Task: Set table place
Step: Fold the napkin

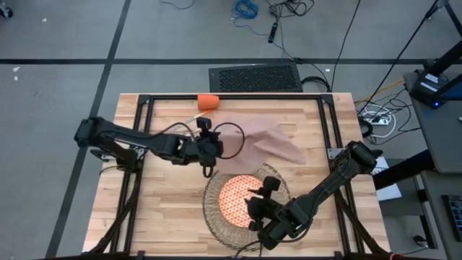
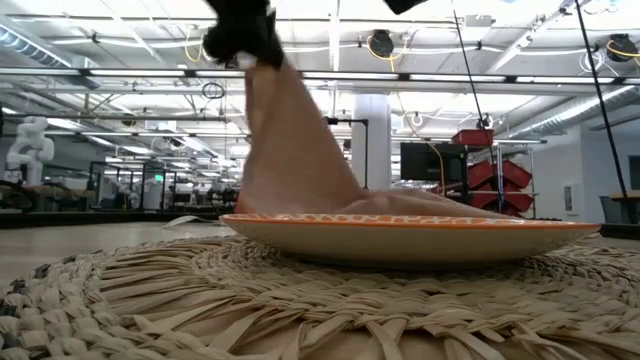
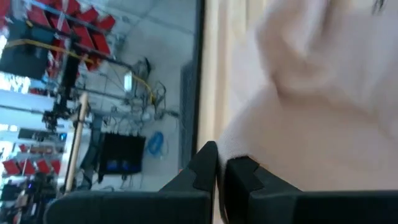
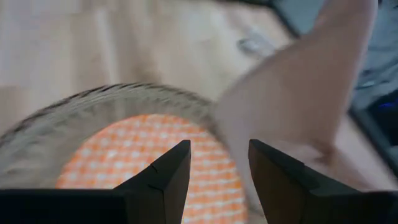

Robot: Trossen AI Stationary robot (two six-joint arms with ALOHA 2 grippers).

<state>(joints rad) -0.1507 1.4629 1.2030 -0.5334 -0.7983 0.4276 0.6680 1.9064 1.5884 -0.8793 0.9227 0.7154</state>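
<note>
While the placemat (image 1: pixel 245 202) and the orange-patterned plate (image 1: pixel 240 199) already lie in their position near the front edge of the table (image 1: pixel 173 209), the rest of the place is not yet arranged. The plate sits in the middle of the placemat. The left gripper (image 1: pixel 208 148) is behind the plate and to its left, and its fingers are closed on one corner of the beige napkin (image 1: pixel 271 141). In the low view this corner is lifted high, and the other end of the cloth rests on the table behind the plate. The right gripper (image 1: pixel 258 201) hangs over the plate with its fingers apart and holds nothing. The small orange cup (image 1: pixel 208 102) lies far behind the plate, at the back edge of the table. A fork, knife and spoon I cannot find with certainty. By my judgement the task is about half done: the napkin, the cup and the cutlery must still go beside the plate.
</note>
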